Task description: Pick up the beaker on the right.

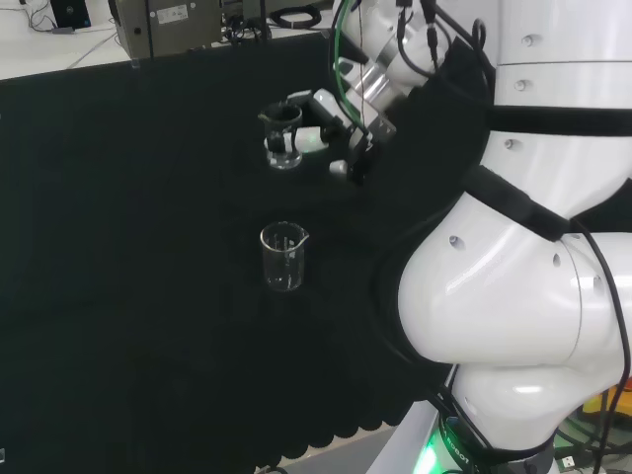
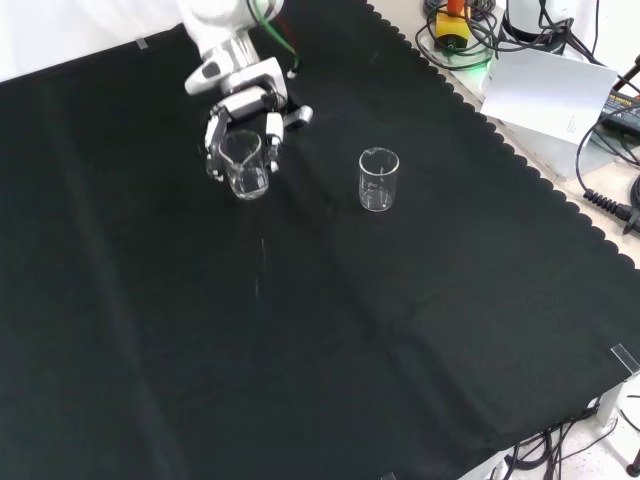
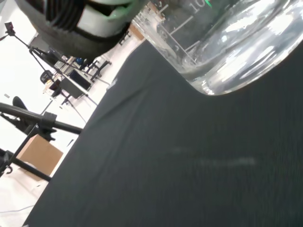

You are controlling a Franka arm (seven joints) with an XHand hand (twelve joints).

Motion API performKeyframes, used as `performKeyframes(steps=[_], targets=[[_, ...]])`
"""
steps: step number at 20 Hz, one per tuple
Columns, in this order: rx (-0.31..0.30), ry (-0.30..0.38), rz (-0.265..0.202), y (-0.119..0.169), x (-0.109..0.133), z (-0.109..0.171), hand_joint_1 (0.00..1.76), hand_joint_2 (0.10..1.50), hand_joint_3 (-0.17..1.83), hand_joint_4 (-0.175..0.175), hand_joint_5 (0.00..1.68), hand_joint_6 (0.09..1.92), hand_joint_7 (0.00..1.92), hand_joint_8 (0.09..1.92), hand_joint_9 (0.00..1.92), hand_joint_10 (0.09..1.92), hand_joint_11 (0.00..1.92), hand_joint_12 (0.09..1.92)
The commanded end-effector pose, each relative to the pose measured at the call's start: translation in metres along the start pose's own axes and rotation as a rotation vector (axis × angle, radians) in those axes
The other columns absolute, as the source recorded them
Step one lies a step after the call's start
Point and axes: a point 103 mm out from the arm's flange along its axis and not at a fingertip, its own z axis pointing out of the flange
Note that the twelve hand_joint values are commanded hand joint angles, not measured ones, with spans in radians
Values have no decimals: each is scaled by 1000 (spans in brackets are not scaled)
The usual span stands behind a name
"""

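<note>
Front view: the hand point(image 2: 243, 118) comes in from the top, its black and white fingers point(image 2: 271, 132) curled round a clear glass beaker point(image 2: 245, 165) at the upper left of the black cloth point(image 2: 300, 340). The beaker's long axis runs close to vertical, mouth upward, base downward. It is a short, straight-walled cylinder with a rolled rim, and no liquid can be seen inside. A second beaker point(image 2: 379, 180) of the same kind stands upright on the cloth to the right of the held one, well apart from the hand, its rim showing a small pouring lip.

From the head view the held beaker point(image 1: 283, 138) sits farther off than the free one point(image 1: 284, 257), with the hand point(image 1: 321, 128) wrapping it from the right; the fingers reach around its wall just under the rim. Whether its base touches the cloth or hangs slightly above it is hard to tell there.

Up close at the wrist, the beaker's rounded glass bottom point(image 3: 227, 52) and white graduation marks on its wall are plain, and the bottom edge appears to stand clear of the cloth point(image 3: 165, 165) beneath, though the angle makes this uncertain. A ribbed dark part of the hand point(image 3: 71, 23) lies beside the glass.
</note>
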Motion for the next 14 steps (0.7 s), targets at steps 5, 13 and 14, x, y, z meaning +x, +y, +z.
performKeyframes(steps=[5,13,14], targets=[[12,-226,19,-43,33,-58,1434,1004,-175,-175,1300,347,1409,367,1646,87,1330,855],[55,-307,79,-89,52,-81,1434,1004,-175,-175,1304,336,1404,384,1645,87,1339,851],[66,-314,85,-95,55,-83,1434,1004,-175,-175,1304,336,1404,384,1646,87,1341,852]])
